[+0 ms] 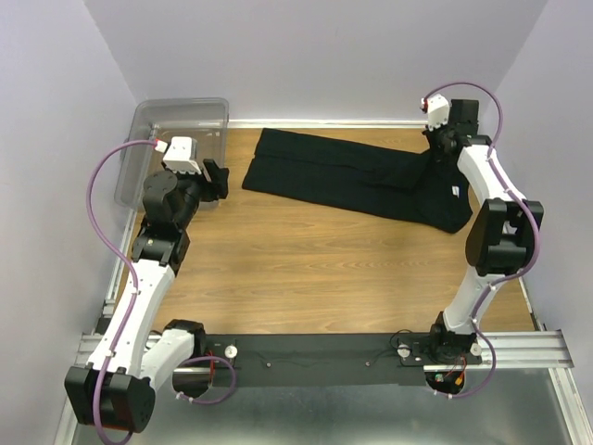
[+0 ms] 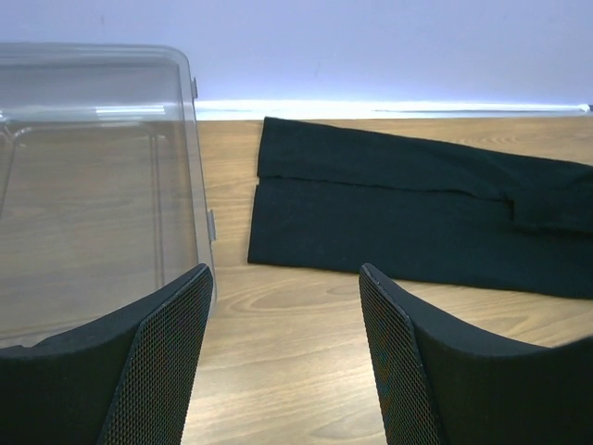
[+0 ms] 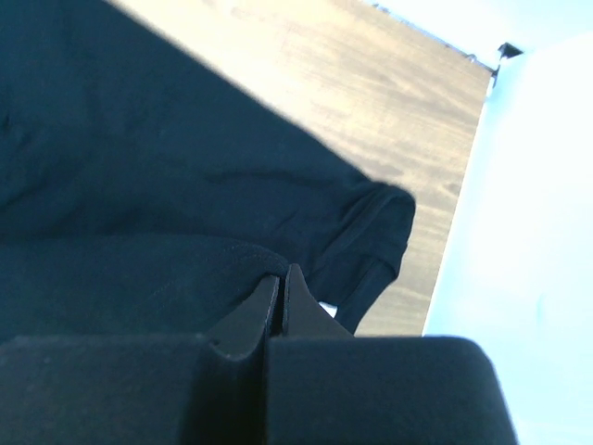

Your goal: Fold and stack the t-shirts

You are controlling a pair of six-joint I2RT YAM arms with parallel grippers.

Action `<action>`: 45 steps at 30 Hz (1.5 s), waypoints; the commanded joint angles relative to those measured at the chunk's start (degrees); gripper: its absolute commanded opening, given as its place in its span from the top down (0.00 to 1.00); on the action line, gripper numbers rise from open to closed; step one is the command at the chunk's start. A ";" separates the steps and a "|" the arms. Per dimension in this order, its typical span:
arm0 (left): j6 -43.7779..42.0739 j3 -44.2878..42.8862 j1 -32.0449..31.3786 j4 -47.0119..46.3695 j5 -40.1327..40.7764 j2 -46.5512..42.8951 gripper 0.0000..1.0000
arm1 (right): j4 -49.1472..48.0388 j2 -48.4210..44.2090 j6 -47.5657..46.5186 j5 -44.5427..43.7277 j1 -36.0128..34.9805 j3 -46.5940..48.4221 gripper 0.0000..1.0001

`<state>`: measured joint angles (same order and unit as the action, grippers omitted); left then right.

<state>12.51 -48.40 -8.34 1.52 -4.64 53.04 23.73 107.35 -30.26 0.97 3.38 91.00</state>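
The black t-shirt (image 1: 352,176) carries a small white tag (image 1: 456,192), too small to read. The shirt lies in a long strip across the far side of the table (image 1: 306,269), its left edge just beside the clear bin (image 1: 148,120). The right gripper (image 3: 281,278) is pinched closed on the shirt's right end. The left gripper (image 2: 285,271) gapes wide and empty over bare wood.

The left fingers (image 2: 157,371) stand spread wide apart, the right fingers (image 3: 248,320) pinched together.

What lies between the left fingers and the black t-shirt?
Only bare wooden table separates the left gripper from the t-shirt, as the left wrist view shows; the clear bin sits aside.
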 commanded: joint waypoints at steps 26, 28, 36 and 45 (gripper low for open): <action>-1.70 -0.11 -1.06 -1.26 -1.95 -4.26 0.27 | 2.29 6.37 24.89 23.96 0.84 -2.76 0.38; -1.62 -0.03 -1.15 -1.26 -1.95 -4.17 0.27 | 2.38 7.52 24.81 25.74 0.75 -2.15 0.34; -1.53 0.06 -1.24 -1.26 -2.82 -3.56 0.27 | 2.47 11.65 20.24 17.58 -0.74 -1.53 0.34; -1.44 0.06 -1.24 -1.26 -2.91 -3.20 0.27 | 2.82 14.38 18.57 8.89 -3.29 -0.74 0.34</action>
<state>11.75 -48.42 -9.26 1.37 -6.15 49.74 25.45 119.55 -10.50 16.05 0.95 89.27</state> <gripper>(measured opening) 0.725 0.663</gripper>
